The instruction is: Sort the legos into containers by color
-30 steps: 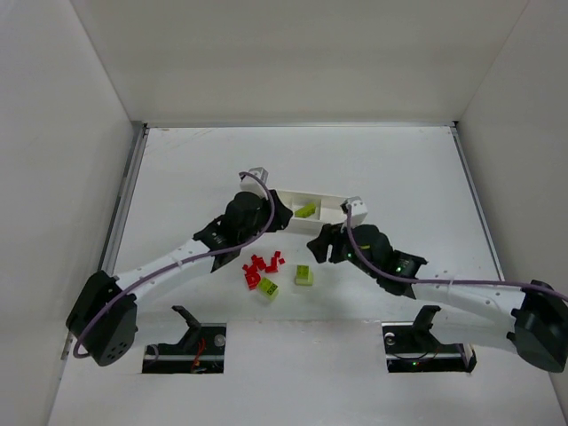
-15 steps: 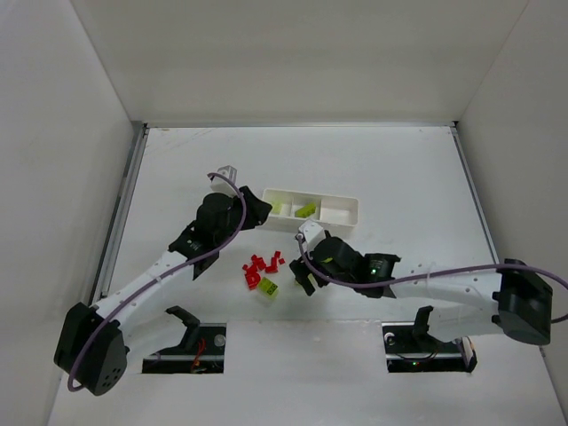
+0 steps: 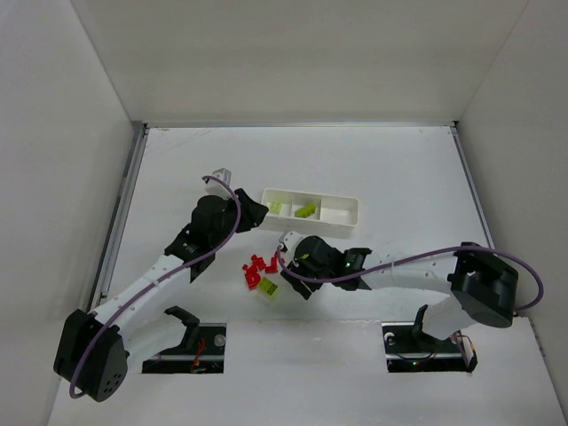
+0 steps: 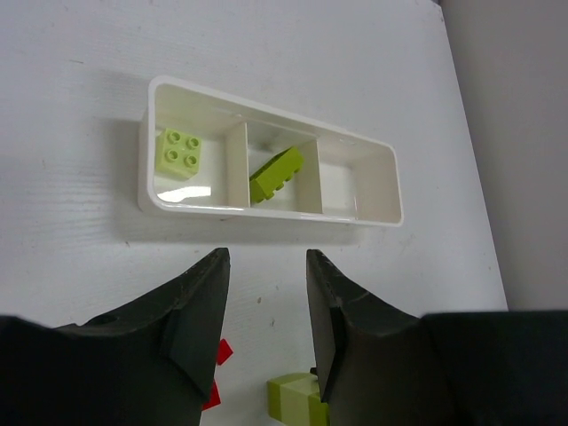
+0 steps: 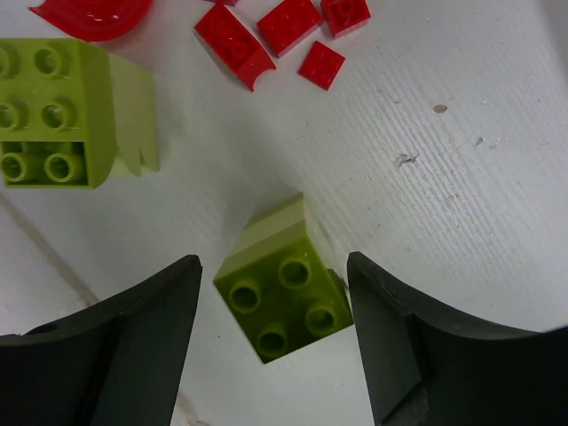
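Note:
The white tray (image 3: 342,206) holds one lime-green brick (image 4: 178,152) in its left compartment and another (image 4: 275,174) in its middle one; the right compartment is bare. My left gripper (image 3: 256,211) is open and empty, just left of and before the tray (image 4: 382,191). My right gripper (image 3: 290,268) is open, low over the table, its jaws either side of a green brick (image 5: 284,302) without touching it. That brick is hidden in the top view. A second green brick (image 3: 268,287) (image 5: 67,111) lies nearby. Several red bricks (image 3: 257,268) (image 5: 235,44) lie clustered beside it.
The workspace is boxed in by white walls at the left, back and right. A metal rail (image 3: 124,204) runs along the table's left edge. Two black mounts (image 3: 186,333) (image 3: 426,342) sit at the near edge.
My left gripper drew back left from over the tray, leaving a green brick in the left compartment. My right arm swung left and down, bringing its open jaws around a green brick.

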Controlling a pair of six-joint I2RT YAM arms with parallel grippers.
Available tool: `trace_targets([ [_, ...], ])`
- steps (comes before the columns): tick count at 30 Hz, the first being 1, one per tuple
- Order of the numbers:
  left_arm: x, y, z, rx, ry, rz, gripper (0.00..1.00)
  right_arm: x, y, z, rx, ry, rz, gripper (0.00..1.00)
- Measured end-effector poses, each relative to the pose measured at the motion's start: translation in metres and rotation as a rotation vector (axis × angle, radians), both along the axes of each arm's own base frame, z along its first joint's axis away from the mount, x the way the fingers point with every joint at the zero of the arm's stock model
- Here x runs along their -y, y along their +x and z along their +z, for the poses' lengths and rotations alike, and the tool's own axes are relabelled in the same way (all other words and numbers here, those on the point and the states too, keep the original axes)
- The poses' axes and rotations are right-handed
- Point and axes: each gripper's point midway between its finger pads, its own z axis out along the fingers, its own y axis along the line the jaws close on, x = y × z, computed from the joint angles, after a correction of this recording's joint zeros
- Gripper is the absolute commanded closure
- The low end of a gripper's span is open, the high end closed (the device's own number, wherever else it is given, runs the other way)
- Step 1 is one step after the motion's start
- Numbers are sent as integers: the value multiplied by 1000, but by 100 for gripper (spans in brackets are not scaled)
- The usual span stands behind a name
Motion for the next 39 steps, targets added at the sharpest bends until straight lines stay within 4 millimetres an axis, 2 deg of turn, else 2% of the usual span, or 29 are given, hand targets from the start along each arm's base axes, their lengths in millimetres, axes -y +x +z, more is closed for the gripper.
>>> trace_targets([
  [4, 0, 0, 0, -1, -2, -3, 63, 3, 5, -9, -19, -20, -8, 36],
  [7, 0, 0, -1, -2, -3, -3, 63, 4, 8, -9, -18, -21, -15, 45],
  [12, -2, -1, -5, -14, -4, 0, 63, 0, 11, -6, -15, -1, -16, 63],
  [17, -2, -4, -8, -20, -10, 3, 60, -1, 17, 1, -8, 29, -38, 72],
  [20, -1, -4, -8, -21, -16, -1, 57, 0, 28, 21, 13, 101, -86, 72],
  [24, 9, -9, -1, -9, -45, -23, 53, 6, 48, 62, 59, 255, -181, 73],
  [30, 38, -17, 26, 50, -155, -86, 50, 40, 92, 125, 82, 565, -437, 75],
  [34, 57, -22, 47, 95, -261, -123, 50, 63, 112, 143, 38, 745, -577, 75],
  [39, 77, -22, 57, 109, -377, -144, 49, 67, 116, 151, -85, 931, -642, 76],
])
